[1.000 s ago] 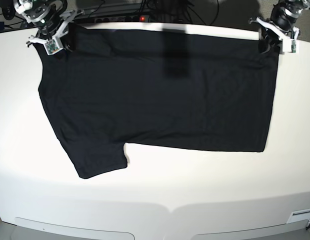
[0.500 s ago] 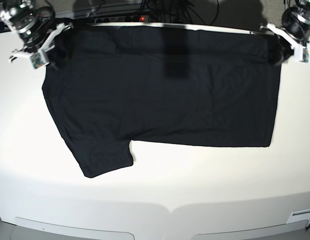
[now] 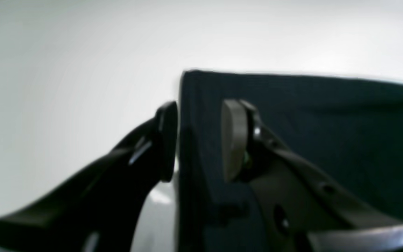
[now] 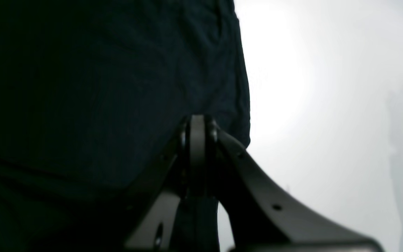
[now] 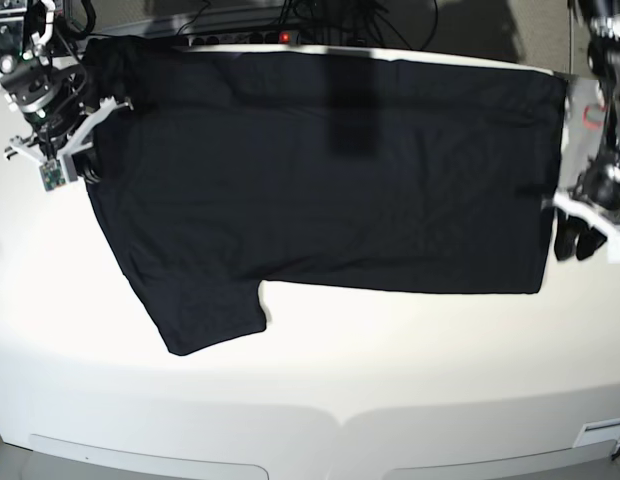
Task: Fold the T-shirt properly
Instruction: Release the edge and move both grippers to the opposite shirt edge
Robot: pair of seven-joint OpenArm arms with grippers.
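The black T-shirt (image 5: 320, 170) lies spread flat on the white table (image 5: 310, 390), plain side up, with one sleeve (image 5: 205, 315) pointing to the front left. My left gripper (image 5: 580, 240) is at the shirt's right edge. In the left wrist view the left gripper (image 3: 198, 140) has its jaws apart, with the shirt's edge (image 3: 191, 105) running between them. My right gripper (image 5: 78, 150) is at the shirt's left edge. In the right wrist view the right gripper (image 4: 198, 133) has its fingers pressed together over the dark cloth (image 4: 100, 87).
A power strip with a red light (image 5: 283, 37) and cables lie behind the table's back edge. The table's curved front edge (image 5: 340, 415) is near the camera. White tabletop shows at the left, right and front of the shirt.
Both grippers moved from the shirt's far corners toward the front along its side edges. The left gripper opened. The shirt's far left corner now lies spread wider.
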